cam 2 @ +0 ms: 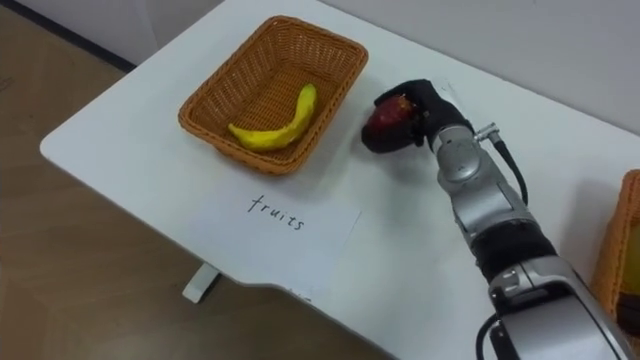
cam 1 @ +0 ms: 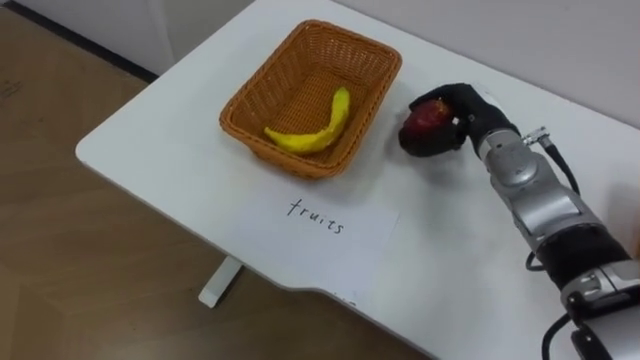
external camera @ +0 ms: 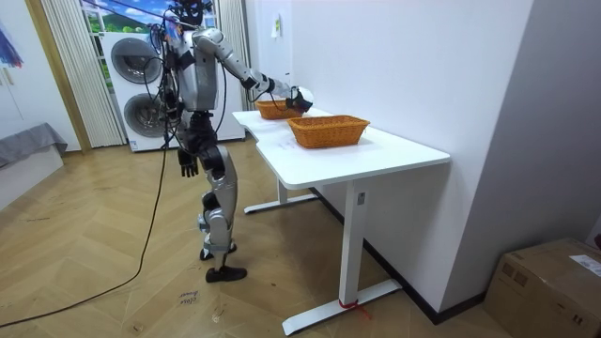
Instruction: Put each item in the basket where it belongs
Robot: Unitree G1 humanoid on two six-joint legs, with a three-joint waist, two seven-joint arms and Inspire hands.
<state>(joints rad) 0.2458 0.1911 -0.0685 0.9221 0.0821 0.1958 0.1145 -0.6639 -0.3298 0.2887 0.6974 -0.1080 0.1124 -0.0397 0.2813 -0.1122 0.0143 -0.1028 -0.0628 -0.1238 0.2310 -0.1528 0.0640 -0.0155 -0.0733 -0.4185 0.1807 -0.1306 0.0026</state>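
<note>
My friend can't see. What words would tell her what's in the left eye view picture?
The robot's right hand grips a red apple beside a wicker basket holding one banana, on a white table. A handwritten paper label lies in front of the basket.

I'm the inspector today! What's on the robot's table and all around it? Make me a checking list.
Surface: white table, with a paper label in front of the wicker basket.
Job's things: banana lies in the wicker basket; red apple is held just outside its right side; second basket stands further along the table.
Clutter: nothing seen.
Robot hands: right robot hand is curled round the apple; left robot hand hangs at the robot's side.
Cables: nothing seen besides the robot's own.
Surroundings: wooden floor, stacked washing machines, cardboard box.
</note>
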